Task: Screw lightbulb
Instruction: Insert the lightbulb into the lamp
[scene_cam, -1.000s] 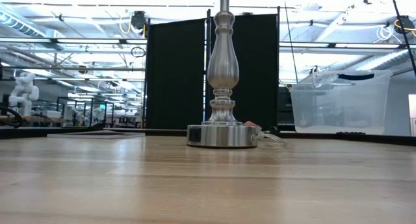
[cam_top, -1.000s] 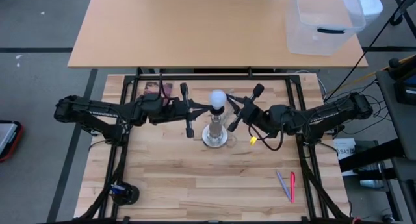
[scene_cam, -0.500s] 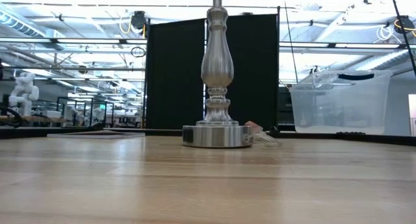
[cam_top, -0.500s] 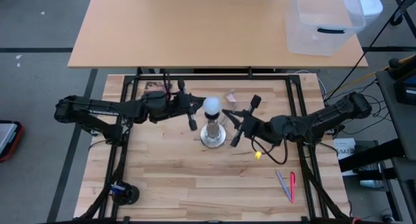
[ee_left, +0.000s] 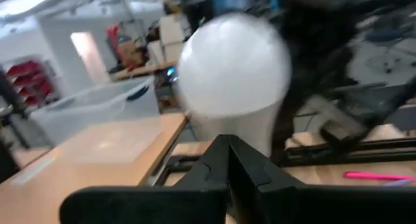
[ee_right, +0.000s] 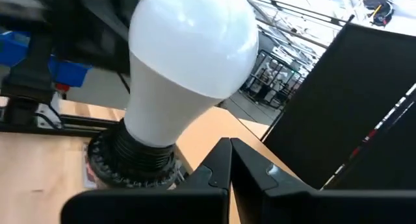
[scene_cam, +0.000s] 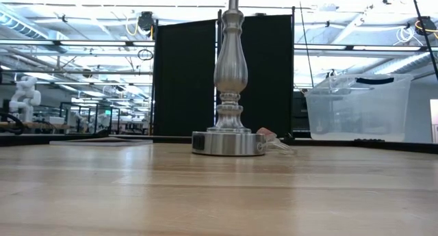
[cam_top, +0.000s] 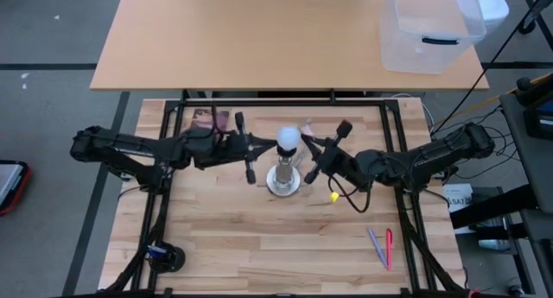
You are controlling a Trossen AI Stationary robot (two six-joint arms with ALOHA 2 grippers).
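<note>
Light: bright, even overhead | Shadows: soft | Blur: left wrist view smeared | Glare: ceiling washed out

The setting was a robotics laboratory in an open industrial hall. Exposed ceiling trusses ran overhead, a white humanoid robot stood at far benches, and black partition panels screened the wooden work table.

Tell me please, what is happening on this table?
Two robot arms are working on a lamp stand in the middle of the table. A white bulb sits in the socket on top. The left gripper and right gripper are on either side of the bulb, fingers shut, neither visibly holding it. A clear bin stands on the far table.
</note>
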